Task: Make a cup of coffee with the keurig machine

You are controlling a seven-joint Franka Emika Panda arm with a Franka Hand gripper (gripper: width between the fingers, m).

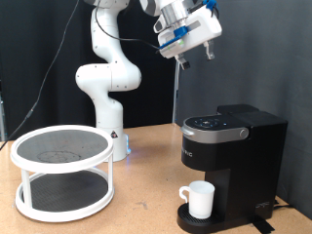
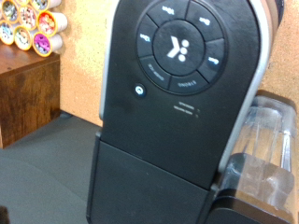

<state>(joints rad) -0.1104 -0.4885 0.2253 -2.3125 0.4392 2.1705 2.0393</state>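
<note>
The black keurig machine [image 1: 232,154] stands at the exterior view's right, its lid down. The white cup [image 1: 200,199] sits upright on the machine's round drip tray [image 1: 195,222], under the spout, handle towards the exterior view's left. My gripper [image 1: 195,54] hangs high above the machine, well clear of it. Its fingers are wide apart with nothing between them. The wrist view looks down on the machine's lid and round button panel [image 2: 177,47]; no fingers show there. The clear water tank [image 2: 266,149] shows beside it.
A white two-tier round rack with dark mesh shelves [image 1: 62,171] stands at the exterior view's left on the wooden table. A wooden box with several coloured coffee pods [image 2: 33,23] shows in the wrist view. A black curtain forms the backdrop.
</note>
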